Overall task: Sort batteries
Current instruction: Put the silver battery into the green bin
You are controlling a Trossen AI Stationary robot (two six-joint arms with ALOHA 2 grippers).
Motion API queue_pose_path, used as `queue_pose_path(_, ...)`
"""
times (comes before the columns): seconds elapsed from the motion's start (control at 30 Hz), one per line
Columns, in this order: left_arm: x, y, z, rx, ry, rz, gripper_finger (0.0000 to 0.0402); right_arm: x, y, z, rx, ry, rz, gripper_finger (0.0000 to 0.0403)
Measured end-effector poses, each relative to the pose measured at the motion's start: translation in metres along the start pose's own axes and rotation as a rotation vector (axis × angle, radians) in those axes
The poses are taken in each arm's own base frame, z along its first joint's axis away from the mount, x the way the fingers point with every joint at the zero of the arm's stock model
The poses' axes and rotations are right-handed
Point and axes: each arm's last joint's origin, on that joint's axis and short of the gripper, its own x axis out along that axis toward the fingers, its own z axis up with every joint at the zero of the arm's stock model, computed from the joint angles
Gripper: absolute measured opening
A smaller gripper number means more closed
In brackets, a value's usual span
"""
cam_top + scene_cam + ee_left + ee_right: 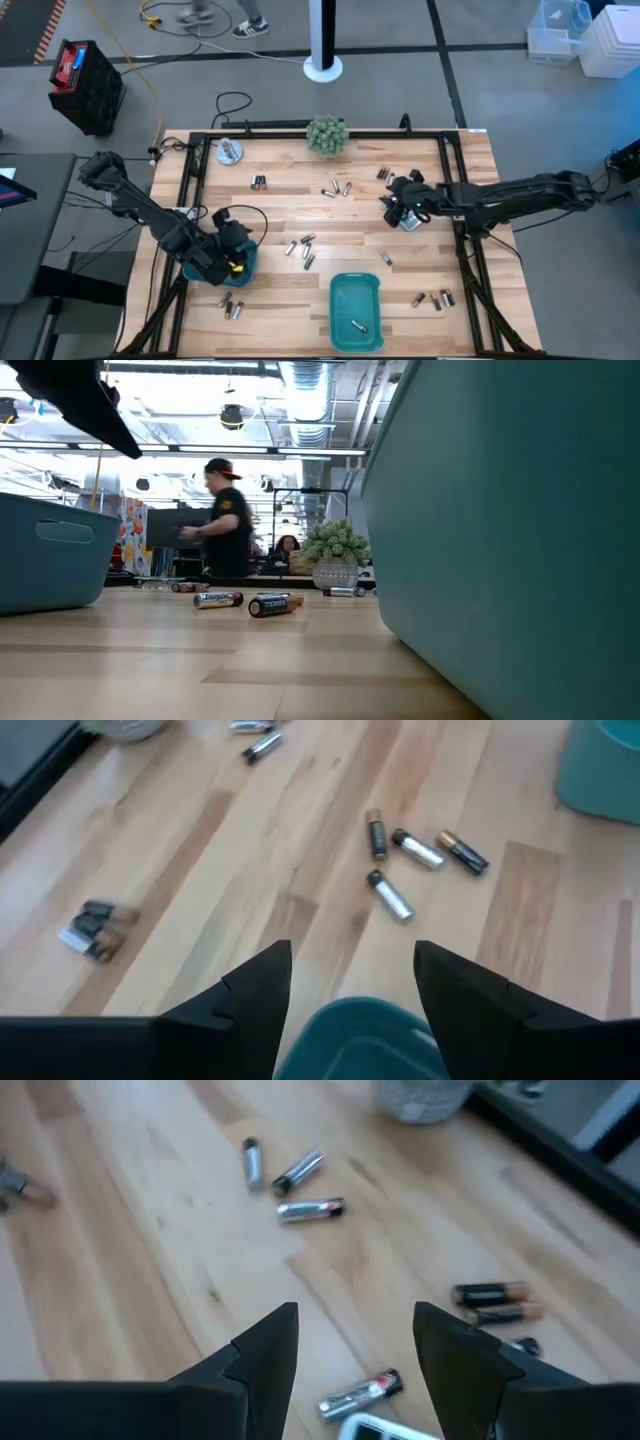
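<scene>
Small batteries lie scattered on the wooden table in loose groups (300, 248), (338, 188), (432, 299), (232, 308). One teal tray (338, 300) near the near edge has a battery (358, 325) lying in it. My left gripper (228, 250) is open above a second teal tray (370, 1038). Several batteries (420, 850) lie beyond it. My right gripper (400, 210) is open and hovers over the table right of centre. A silvery battery (360, 1392) lies just below its fingers, with others (290, 1180), (495, 1300) farther off.
A small potted plant (327, 135) stands by the far edge, and a silvery round object (230, 151) sits at the far left. A pale flat object (385, 1430) lies under the right gripper. A black frame (195, 180) borders the table. A person (228, 530) walks in the room behind.
</scene>
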Motion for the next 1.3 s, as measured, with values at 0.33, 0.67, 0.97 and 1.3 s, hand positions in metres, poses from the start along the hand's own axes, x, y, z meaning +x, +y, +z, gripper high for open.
queue_pose_path(0.33,0.021,-0.002,-0.020,-0.056,-0.091,0.005,0.0206,0.032,-0.009,0.006,0.060,0.213,-0.031,0.0217)
queue_pose_path(0.67,0.030,-0.001,-0.031,-0.058,-0.110,0.014,0.0206,0.052,-0.014,-0.004,0.128,0.311,-0.085,0.0217)
queue_pose_path(0.97,0.030,-0.001,-0.031,-0.049,-0.118,0.021,0.0206,0.066,-0.016,-0.013,0.154,0.379,-0.124,0.0217)
queue_pose_path(1.3,0.029,0.000,-0.031,-0.041,-0.125,0.029,0.0206,0.072,-0.007,-0.018,0.131,0.394,-0.093,0.0217)
